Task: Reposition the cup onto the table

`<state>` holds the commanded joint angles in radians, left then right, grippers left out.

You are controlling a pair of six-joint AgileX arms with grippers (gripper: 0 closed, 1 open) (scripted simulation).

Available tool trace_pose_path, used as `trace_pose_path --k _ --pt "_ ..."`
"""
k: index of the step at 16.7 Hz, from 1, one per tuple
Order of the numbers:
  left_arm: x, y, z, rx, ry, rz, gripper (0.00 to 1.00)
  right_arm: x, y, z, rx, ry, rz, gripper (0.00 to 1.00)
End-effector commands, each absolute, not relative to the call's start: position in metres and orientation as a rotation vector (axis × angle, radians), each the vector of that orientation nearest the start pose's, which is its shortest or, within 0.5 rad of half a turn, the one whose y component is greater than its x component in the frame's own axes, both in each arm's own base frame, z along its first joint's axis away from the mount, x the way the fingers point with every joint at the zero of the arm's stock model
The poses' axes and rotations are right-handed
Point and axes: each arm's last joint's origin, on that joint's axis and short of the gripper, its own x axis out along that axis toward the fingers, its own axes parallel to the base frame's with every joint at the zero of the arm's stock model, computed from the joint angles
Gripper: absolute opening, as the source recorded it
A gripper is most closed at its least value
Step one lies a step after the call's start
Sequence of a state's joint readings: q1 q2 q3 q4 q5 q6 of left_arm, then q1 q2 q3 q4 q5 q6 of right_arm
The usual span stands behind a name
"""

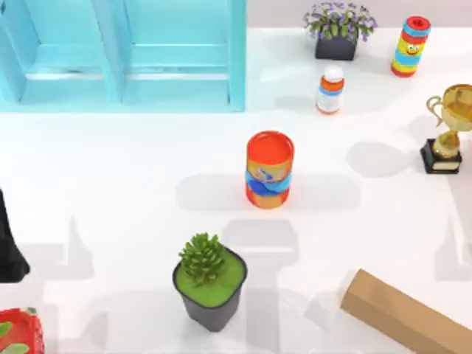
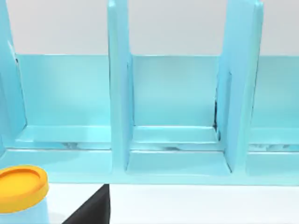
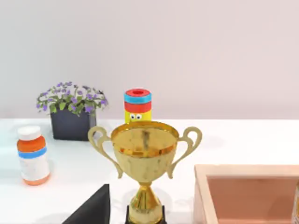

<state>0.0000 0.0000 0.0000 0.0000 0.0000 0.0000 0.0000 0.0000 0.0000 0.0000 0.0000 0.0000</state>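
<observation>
Right — left arm (image 1: pixel 9 247) waits at the table's (image 1: pixel 133 214) left edge, wrist facing the blue shelf (image 2: pixel 177 121); either gripper's opening I cannot tell, but the cup sits at the table's right side — reaching it looks like the next job

The glossy white table (image 1: pixel 110 169) carries an orange-red can (image 1: pixel 269 169) with a blue band and a light blue shelf (image 1: pixel 122 55).

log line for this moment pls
cup: table's right side | orange can: upright mid-table | left arm: table's left edge | shelf: bays bare
</observation>
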Motion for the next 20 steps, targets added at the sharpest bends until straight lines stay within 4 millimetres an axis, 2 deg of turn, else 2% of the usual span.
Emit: trace_pose_path --k 3,5,7,10,12,15,17,20 --pt "0.106 -0.001 0.16 0.0 0.0 0.0 1.0 0.106 -0.002 0.162 -0.005 0.011 -0.005 1.0" --pt "0.106 -0.001 0.16 0.0 0.0 0.0 1.0 0.106 -0.004 0.17 -0.025 0.064 -0.026 1.0" --pt "0.106 -0.001 0.16 0.0 0.0 0.0 1.0 0.108 -0.008 0.184 -0.057 0.156 -0.059 1.0" --pt "0.106 -0.001 0.16 0.0 0.0 0.0 1.0 0.118 -0.017 0.218 -0.109 0.357 -0.114 1.0" --pt "0.106 -0.001 0.16 0.0 0.0 0.0 1.0 0.134 -0.027 0.242 -0.136 0.53 -0.144 1.0" --pt "0.106 -0.001 0.16 0.0 0.0 0.0 1.0 0.173 -0.051 0.269 -0.148 0.828 -0.16 1.0" --pt "0.106 -0.001 0.16 0.0 0.0 0.0 1.0 0.202 -0.072 0.276 -0.136 1.021 -0.151 1.0" --pt "0.106 -0.001 0.16 0.0 0.0 0.0 1.0 0.238 -0.107 0.275 -0.096 1.262 -0.115 1.0"
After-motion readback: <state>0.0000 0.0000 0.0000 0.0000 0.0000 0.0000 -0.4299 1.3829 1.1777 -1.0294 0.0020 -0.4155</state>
